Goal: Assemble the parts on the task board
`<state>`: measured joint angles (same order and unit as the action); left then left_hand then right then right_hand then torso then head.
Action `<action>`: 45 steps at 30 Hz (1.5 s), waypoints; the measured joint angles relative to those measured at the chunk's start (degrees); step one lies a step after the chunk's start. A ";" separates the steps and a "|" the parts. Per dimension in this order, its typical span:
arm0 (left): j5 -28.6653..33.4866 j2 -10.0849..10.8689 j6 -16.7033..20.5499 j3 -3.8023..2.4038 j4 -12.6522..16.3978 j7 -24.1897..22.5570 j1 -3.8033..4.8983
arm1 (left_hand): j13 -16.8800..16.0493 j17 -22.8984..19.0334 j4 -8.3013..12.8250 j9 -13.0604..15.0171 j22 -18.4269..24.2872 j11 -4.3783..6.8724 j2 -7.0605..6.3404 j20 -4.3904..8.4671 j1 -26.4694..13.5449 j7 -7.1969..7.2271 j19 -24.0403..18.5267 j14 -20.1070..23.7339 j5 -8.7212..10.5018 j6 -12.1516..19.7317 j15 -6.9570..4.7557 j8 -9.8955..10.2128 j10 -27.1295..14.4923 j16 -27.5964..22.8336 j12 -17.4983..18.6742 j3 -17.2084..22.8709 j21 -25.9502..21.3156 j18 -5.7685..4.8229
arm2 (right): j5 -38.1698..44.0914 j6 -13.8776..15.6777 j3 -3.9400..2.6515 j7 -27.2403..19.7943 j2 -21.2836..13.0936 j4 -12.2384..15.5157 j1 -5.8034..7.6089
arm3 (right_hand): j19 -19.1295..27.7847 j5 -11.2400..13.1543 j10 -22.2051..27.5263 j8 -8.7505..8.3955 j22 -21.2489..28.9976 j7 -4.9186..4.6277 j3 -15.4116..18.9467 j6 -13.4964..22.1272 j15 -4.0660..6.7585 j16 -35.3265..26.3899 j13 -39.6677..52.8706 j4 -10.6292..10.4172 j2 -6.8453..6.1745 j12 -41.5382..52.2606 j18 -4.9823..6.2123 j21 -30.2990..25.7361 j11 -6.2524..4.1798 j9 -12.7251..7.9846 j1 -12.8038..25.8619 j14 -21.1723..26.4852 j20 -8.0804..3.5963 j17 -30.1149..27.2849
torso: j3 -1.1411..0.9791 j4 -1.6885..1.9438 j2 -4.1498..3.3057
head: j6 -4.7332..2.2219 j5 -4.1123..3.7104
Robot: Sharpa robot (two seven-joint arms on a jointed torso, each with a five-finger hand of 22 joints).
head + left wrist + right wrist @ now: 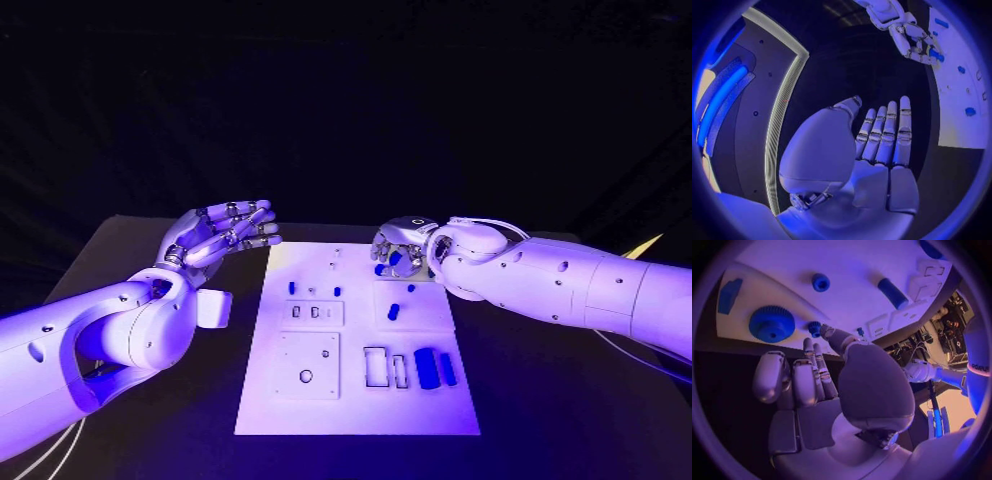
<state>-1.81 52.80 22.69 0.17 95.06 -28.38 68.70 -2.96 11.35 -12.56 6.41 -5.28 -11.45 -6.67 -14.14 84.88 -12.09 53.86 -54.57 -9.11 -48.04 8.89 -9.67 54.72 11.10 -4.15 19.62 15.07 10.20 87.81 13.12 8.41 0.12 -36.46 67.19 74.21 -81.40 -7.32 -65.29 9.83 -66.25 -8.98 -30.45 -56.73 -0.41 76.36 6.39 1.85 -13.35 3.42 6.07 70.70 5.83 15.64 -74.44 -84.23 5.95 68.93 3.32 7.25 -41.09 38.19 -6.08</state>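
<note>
Reaching over the task board (358, 410), I kept the right robot hand (400, 246) slow above a small blue part (814, 328), apparently empty-fingered, the left robot hand (224, 232) open, idle.

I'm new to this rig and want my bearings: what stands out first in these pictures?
The white rectangular task board lies mid-table, dotted with small blue parts. The silver right hand reaches over its far edge, fingertips beside a small blue gear-like part, near a large blue toothed gear. The silver left hand hovers left of the board, fingers spread and holding nothing.
</note>
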 measured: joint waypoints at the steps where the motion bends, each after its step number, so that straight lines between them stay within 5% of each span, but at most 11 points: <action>1: 0.00 0.00 -0.01 0.00 -0.01 0.00 0.00 | 0.00 0.07 0.00 0.00 0.00 0.00 0.00 0.00 0.00 0.00 0.00 0.00 0.00 0.00 0.00 0.00 0.00 0.00 0.00 0.00 0.00 0.00 | -0.02 0.01 0.00 -0.02 0.05 -0.07 -0.07 | -0.11 0.00 -0.01 0.00 -0.07 0.01 -0.33 -0.01 0.00 0.00 0.02 -0.32 0.00 0.00 0.00 -0.01 0.00 0.12 0.00 0.00 0.11 0.01 | 0.00 0.01 -0.05 | -0.01 0.00; 13: 0.00 0.00 -0.14 0.00 -0.12 0.11 0.02 | 0.00 0.08 0.00 0.00 -0.01 0.00 0.00 0.00 0.00 0.00 0.00 0.00 0.00 0.00 0.00 0.00 0.00 0.00 0.00 0.00 0.00 0.01 | -0.38 0.01 0.01 -0.03 0.41 -0.69 -0.36 | -0.20 0.00 -0.87 0.14 -2.70 0.62 -1.52 -1.06 0.01 1.11 0.36 -1.48 0.02 0.00 -0.02 2.24 -0.40 1.47 0.00 0.00 -0.03 0.48 | 0.06 0.15 -0.34 | -0.07 -0.08; 15: 0.00 0.01 -0.16 0.00 -0.13 0.15 0.02 | 0.00 0.08 0.00 0.00 -0.01 0.00 0.00 0.00 0.00 0.00 0.00 0.00 0.00 0.00 0.00 0.00 0.00 0.00 0.00 0.00 0.00 0.00 | -0.38 -0.04 0.01 0.02 0.40 -0.76 -0.39 | -0.39 0.00 -2.05 0.15 -3.68 0.55 -1.54 -2.21 0.02 1.26 0.48 -1.48 1.38 0.00 -0.90 2.85 -0.62 1.93 -1.35 0.01 -0.22 0.53 | 0.06 0.16 -0.38 | -0.07 -0.10; 21: 0.00 0.05 -0.21 0.00 -0.15 0.23 0.03 | 0.00 0.25 0.00 0.00 -0.03 0.00 0.00 0.00 0.00 0.00 0.00 0.02 0.00 0.00 0.01 0.00 0.00 0.00 0.00 0.00 0.00 0.00 | -0.30 0.59 0.01 0.00 0.37 -0.72 -0.40 | -1.22 0.01 -4.29 1.91 -7.04 1.59 -3.41 -3.85 0.67 1.92 0.90 -0.69 2.35 0.01 -0.88 5.37 -1.46 3.58 -0.82 0.60 -1.05 0.90 | 0.07 0.20 -0.49 | -0.08 -0.13; 26: 0.00 0.08 -0.26 0.00 -0.22 0.32 0.03 | 0.00 0.29 0.00 0.00 -0.03 0.00 0.00 0.00 0.00 0.00 0.00 0.02 0.00 0.00 0.01 0.00 0.00 0.00 0.00 0.00 0.00 0.00 | -0.14 3.16 0.00 0.01 0.19 -0.19 -0.42 | -1.52 0.03 -5.30 2.11 -8.04 1.94 -3.74 -4.21 2.07 2.00 1.48 -0.32 2.36 0.01 -2.17 9.44 -1.96 5.00 -0.82 0.43 -1.36 0.90 | 0.08 0.30 -0.55 | -0.11 -0.12; 38: 0.00 0.13 -0.33 -0.01 -0.40 0.43 0.05 | 0.00 0.33 0.00 0.00 -0.05 0.00 0.00 0.00 0.00 0.00 0.00 0.03 0.00 0.00 0.01 0.00 0.00 0.00 0.00 0.00 0.00 0.00 | 0.50 8.76 -0.10 2.03 1.73 0.51 -0.33 | -1.82 0.04 -5.87 2.83 -8.04 1.96 -3.73 -4.21 2.06 2.00 1.76 -0.32 2.36 0.00 -2.19 10.63 -2.15 5.60 -0.82 0.42 -1.65 0.87 | 0.18 0.44 -0.65 | -0.43 -0.35; 45: 0.00 0.05 -0.43 -0.01 -0.49 0.48 0.06 | 0.00 0.34 0.00 0.00 -0.06 0.00 0.00 0.00 0.00 0.00 0.00 0.03 0.00 0.00 0.01 0.00 0.00 0.00 0.00 0.00 0.00 0.00 | 2.13 12.09 -0.16 5.30 5.52 -2.77 -0.19 | -1.83 0.05 -5.87 2.84 -8.04 1.96 -4.03 -4.21 2.06 2.00 1.79 -0.02 2.36 0.00 -2.23 11.51 -2.15 5.95 -0.82 0.42 -1.66 0.86 | 0.25 0.60 -0.71 | -0.69 -0.47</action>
<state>-1.81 52.85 22.27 0.16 94.57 -27.90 68.76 -2.96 11.69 -12.56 6.41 -5.34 -11.46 -6.67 -14.14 84.88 -12.09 53.87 -54.54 -9.11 -48.03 8.90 -9.67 54.72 11.10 -4.15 19.63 15.08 10.21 89.94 25.21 8.24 5.42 -30.94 64.41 74.02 -83.23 -7.28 -71.16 12.67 -74.29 -7.01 -34.48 -60.94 1.65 78.36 8.18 1.84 -10.99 3.42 3.84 82.21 3.68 21.59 -75.26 -83.82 4.28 69.79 3.57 7.84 -41.80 37.50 -6.55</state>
